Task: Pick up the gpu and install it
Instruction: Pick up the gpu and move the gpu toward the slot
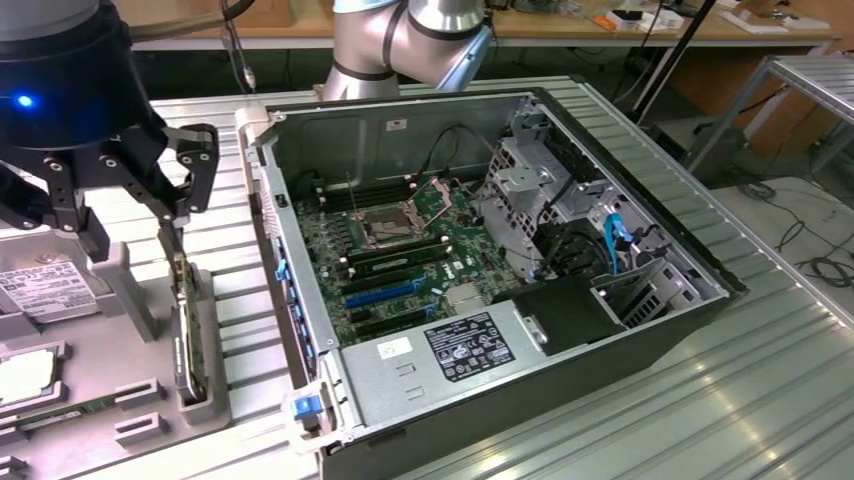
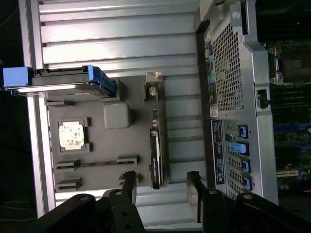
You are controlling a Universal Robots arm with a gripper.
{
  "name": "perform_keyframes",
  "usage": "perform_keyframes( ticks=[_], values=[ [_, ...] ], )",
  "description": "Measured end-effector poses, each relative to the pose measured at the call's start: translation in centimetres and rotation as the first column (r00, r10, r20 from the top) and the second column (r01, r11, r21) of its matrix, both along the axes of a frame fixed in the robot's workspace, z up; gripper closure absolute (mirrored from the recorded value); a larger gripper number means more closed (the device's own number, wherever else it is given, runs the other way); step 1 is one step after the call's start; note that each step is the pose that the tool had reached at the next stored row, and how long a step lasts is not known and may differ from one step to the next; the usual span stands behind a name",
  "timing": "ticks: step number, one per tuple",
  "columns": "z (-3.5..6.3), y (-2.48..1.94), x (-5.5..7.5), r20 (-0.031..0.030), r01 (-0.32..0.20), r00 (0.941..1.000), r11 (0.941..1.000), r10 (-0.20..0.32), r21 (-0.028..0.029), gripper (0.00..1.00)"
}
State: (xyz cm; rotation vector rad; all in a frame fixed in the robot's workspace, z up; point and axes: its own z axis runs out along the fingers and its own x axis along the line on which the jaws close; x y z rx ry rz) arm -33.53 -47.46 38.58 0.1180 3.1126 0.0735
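Note:
The gpu (image 1: 188, 325) stands on its long edge in a slot of the grey parts tray (image 1: 127, 300), at the exterior view's left of the open computer case (image 1: 534, 330). In the wrist view the gpu (image 2: 156, 145) is a thin dark strip, its silver bracket (image 2: 154, 83) at the end far from the gripper. My gripper (image 1: 144, 222) hangs above the card's upper end, open and holding nothing. The fingers (image 2: 129, 187) straddle the line of the card, and the gripper (image 2: 162, 190) is apart from it. A blue expansion slot lies bare on the motherboard.
On the tray (image 2: 109, 145) also sit a hard drive in a blue caddy (image 2: 58, 82), a CPU (image 2: 74, 135) and a memory stick (image 2: 95, 164). The case's rear wall (image 2: 228, 97) stands close beside the card. Everything rests on a ribbed metal table (image 1: 747, 400).

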Motion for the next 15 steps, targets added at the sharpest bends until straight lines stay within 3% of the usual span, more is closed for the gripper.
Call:
perform_keyframes(
  ticks=[15],
  values=[
    [-1.23, 0.00, 0.0, 0.0001, 0.000, 1.0000, 1.0000, 0.000, 0.0000, 0.46]
  ],
)
